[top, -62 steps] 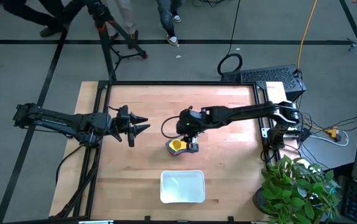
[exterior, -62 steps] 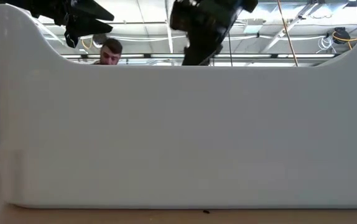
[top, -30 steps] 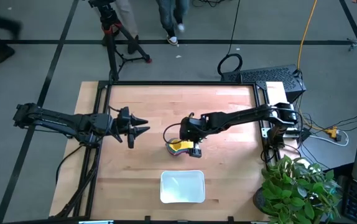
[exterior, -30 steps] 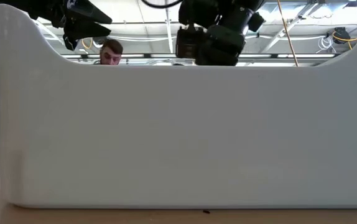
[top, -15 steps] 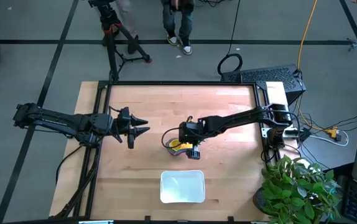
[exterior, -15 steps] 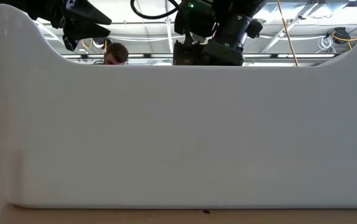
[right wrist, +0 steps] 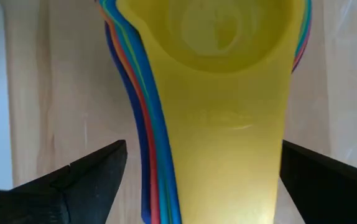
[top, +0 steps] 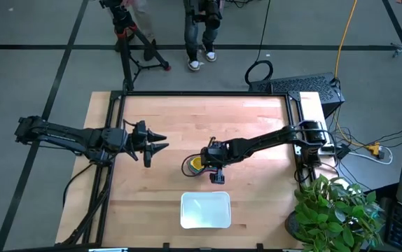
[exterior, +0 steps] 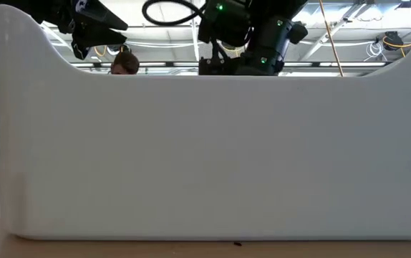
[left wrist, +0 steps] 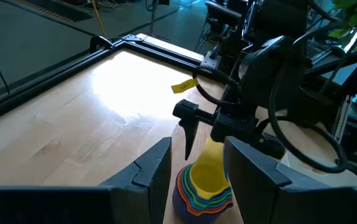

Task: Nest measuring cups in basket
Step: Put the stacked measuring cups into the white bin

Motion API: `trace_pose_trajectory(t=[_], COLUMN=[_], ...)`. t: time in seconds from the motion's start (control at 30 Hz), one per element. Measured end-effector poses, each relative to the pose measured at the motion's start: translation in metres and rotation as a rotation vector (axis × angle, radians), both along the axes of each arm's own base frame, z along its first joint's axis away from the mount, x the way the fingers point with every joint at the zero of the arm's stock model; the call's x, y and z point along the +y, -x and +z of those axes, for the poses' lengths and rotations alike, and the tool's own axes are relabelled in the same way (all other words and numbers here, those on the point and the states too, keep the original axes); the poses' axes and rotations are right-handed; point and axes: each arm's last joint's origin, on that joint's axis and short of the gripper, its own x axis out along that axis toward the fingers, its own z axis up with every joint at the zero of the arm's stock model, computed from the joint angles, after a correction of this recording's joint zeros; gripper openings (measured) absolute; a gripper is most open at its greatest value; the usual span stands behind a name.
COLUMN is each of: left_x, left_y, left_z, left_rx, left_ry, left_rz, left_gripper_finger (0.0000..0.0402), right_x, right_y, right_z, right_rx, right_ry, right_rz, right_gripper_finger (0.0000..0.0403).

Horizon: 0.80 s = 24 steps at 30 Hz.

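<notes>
The measuring cups (top: 196, 164) stand nested in one stack on the wooden table's middle. The yellow cup (right wrist: 228, 37) is on top, with blue, green, orange and red rims around it (left wrist: 204, 190). My right gripper (right wrist: 204, 149) hangs open over the stack, pointing down. Its two fingers stand either side of the stacked handles (right wrist: 222, 168); I see no contact. In the high view this gripper (top: 214, 172) sits just right of the cup bowls. The white basket (top: 205, 210) stands nearer the front edge, and its wall (exterior: 205, 158) fills the low view. My left gripper (top: 157, 143) waits open to the left.
People's legs (top: 201, 28) and a tripod (top: 127, 42) stand beyond the table's far edge. A potted plant (top: 341, 210) sits off the near right corner. A yellow tag (left wrist: 184, 86) is on my right arm's cable. Bare wood lies between the stack and the basket.
My right gripper has come down and a little toward the table's near edge, onto the level of the cup stack, opening wider. Its fingers now straddle the stacked handles. The cups have kept their place.
</notes>
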Motion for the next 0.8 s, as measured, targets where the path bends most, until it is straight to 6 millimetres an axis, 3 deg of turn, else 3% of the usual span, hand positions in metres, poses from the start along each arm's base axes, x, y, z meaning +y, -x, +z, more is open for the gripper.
trace_pose_trajectory(t=[0.27, 0.8], left_x=[0.0001, 0.0001], left_y=[0.0003, 0.0004], left_z=[-0.0007, -0.0012], left_rx=[0.006, 0.012], left_ry=[0.006, 0.007], left_rz=[0.002, 0.003], left_gripper_finger=[0.0149, 0.0149], right_x=[0.0000, 0.0006], right_y=[-0.0017, -0.0017], right_z=[0.0000, 0.0001], right_rx=[-0.016, -0.015], right_ry=[-0.007, -0.030], right_rz=[-0.008, 0.009], right_gripper_finger=[0.0351, 0.0213])
